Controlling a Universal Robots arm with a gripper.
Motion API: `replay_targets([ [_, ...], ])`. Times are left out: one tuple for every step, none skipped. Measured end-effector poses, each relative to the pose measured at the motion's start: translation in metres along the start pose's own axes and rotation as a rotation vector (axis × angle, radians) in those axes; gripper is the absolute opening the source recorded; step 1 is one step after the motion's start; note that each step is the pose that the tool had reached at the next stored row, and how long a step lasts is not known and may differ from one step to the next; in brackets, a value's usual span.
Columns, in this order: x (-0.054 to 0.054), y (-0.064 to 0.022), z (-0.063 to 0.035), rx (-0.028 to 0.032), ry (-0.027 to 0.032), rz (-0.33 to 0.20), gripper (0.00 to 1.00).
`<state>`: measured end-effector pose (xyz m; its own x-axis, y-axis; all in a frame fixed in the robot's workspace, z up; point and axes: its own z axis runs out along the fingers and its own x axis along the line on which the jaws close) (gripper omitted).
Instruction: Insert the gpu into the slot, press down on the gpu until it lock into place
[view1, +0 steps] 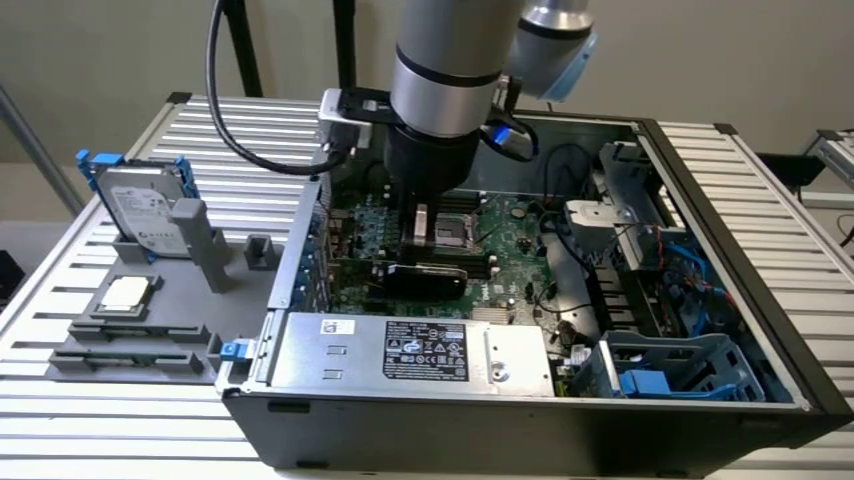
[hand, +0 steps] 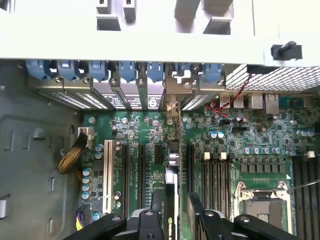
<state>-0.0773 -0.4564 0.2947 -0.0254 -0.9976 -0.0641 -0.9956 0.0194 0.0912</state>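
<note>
The big computer case (view1: 534, 400) lies open on its side on the tabletop (view1: 80, 410), so the arm can reach the green board (hand: 145, 135) from above. The gpu (view1: 420, 278) stands on its edge on the board, right under the gripper (view1: 424, 250). The arm points straight down, its jaws apart on either side of the card, not squeezing it.

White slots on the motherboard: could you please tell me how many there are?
1. The white slot stands beside the black slots, nearest the braided cable bundle; the jaws may hide more.
</note>
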Motion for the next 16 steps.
replay_targets([
  [0.000,0.0005,-0.0048,0.0000,-0.0002,-0.001,0.34],
  [-0.001,0.0009,-0.0090,-0.0001,0.0000,-0.001,0.34],
  [-0.001,0.0015,-0.0136,-0.0001,0.0001,-0.002,0.25],
  [-0.001,0.0022,-0.0179,0.0000,0.0000,-0.002,0.25],
  [-0.001,0.0029,-0.0214,-0.0001,0.0003,-0.002,0.19],
  [-0.001,0.0035,-0.0229,-0.0001,0.0003,-0.002,0.13],
  [-0.001,0.0040,-0.0230,0.0000,0.0001,-0.003,0.13],
  [-0.001,0.0046,-0.0229,0.0001,0.0000,-0.003,0.11],
  [-0.001,0.0050,-0.0229,-0.0001,0.0003,-0.003,0.11],
  [-0.001,0.0049,-0.0229,-0.0001,0.0003,-0.004,0.11],
  [-0.001,0.0049,-0.0230,-0.0001,0.0004,-0.004,0.11],
  [-0.001,0.0050,-0.0230,-0.0001,0.0005,-0.004,0.11],
  [-0.001,0.0050,-0.0230,-0.0001,0.0004,-0.004,0.11],
  [-0.001,0.0050,-0.0230,-0.0001,0.0005,-0.004,0.11],
  [-0.001,0.0050,-0.0230,-0.0001,0.0005,-0.004,0.11],
  [-0.001,0.0050,-0.0230,-0.0001,0.0004,-0.004,0.11],
])
